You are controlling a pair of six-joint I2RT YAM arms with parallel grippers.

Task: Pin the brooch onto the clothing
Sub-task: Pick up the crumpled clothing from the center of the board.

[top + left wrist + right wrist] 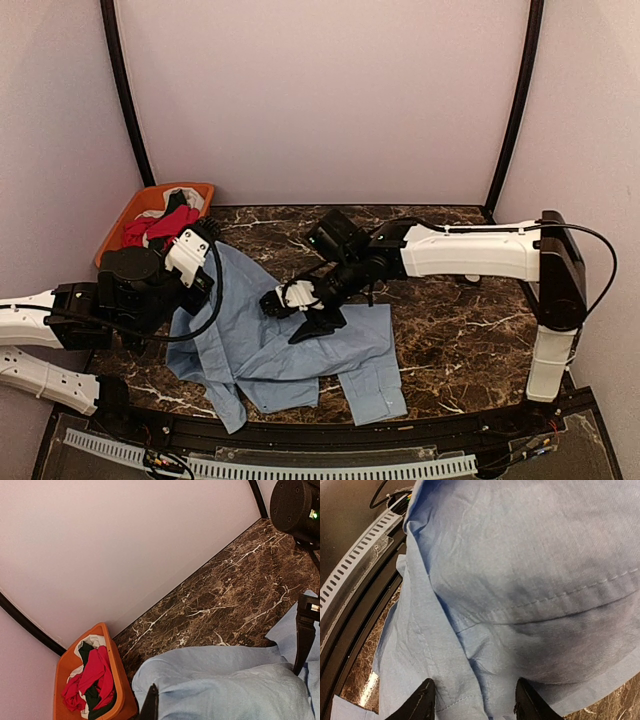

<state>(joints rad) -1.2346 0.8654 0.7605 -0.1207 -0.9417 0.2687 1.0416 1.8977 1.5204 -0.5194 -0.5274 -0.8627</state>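
The clothing, a light blue shirt, has its lower part on the dark marble table. My right gripper hangs open just above its folds and a stitched seam, one dark fingertip on each side and nothing between them. In the top view the right gripper is over the middle of the shirt. My left gripper shows as a single dark tip, shut, high against the shirt's upper left edge. I cannot tell whether it pinches fabric. The brooch is out of view.
An orange basket holding red, black and white garments stands at the back left corner, beside the left arm. A black rail runs along the near table edge. Pale walls enclose the back and sides.
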